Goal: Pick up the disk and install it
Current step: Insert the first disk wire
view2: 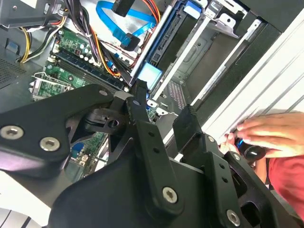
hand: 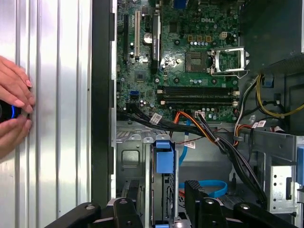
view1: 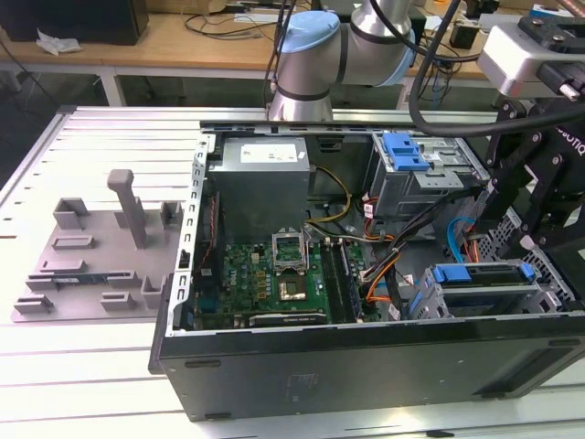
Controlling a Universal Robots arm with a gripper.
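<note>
**A:** Start with the exterior view. Where is the disk?

**B:** The disk (view1: 480, 273) stands on edge in the drive cage (view1: 439, 302), in the corner of the open case (view1: 366, 366) toward the exterior view's right. Its blue frame is uppermost and its long axis runs along the near wall. My gripper (view1: 530, 233) hangs just above its right-hand end.

**A:** What else is in the case?

**B:** The motherboard (view1: 274, 274) lies flat on the floor, with the grey power-supply box (view1: 260, 183) behind it. A second cage carries a blue clip (view1: 402, 151). Cable bundles (view1: 393, 256) run between them.

**A:** And around it?

**B:** The case lies on a slotted metal table (view1: 91, 366). Beside it, on the exterior view's left, is a grey fixture plate (view1: 91, 247) with upright posts. A wooden bench (view1: 183, 41) stands behind.

**A:** The second wrist view?

**B:** The disk (view2: 164, 42) runs diagonally up and to the right, its blue tab nearest. My jaws are spread with nothing in them, and one of my fingers (view2: 142, 118) is near that tab. A person's hand (view2: 270, 130) rests on the table over a small dark thing (view2: 251, 152).

**A:** The first wrist view?

**B:** I look down the thin edge of the disk (hand: 164, 161), which sits in its cage between my parted fingers (hand: 194, 197). I cannot tell whether they touch it. The tab end points toward the motherboard. A blue flat cable (hand: 209, 187) curls beside it. The hand (hand: 14, 109) lies outside the case wall.
</note>
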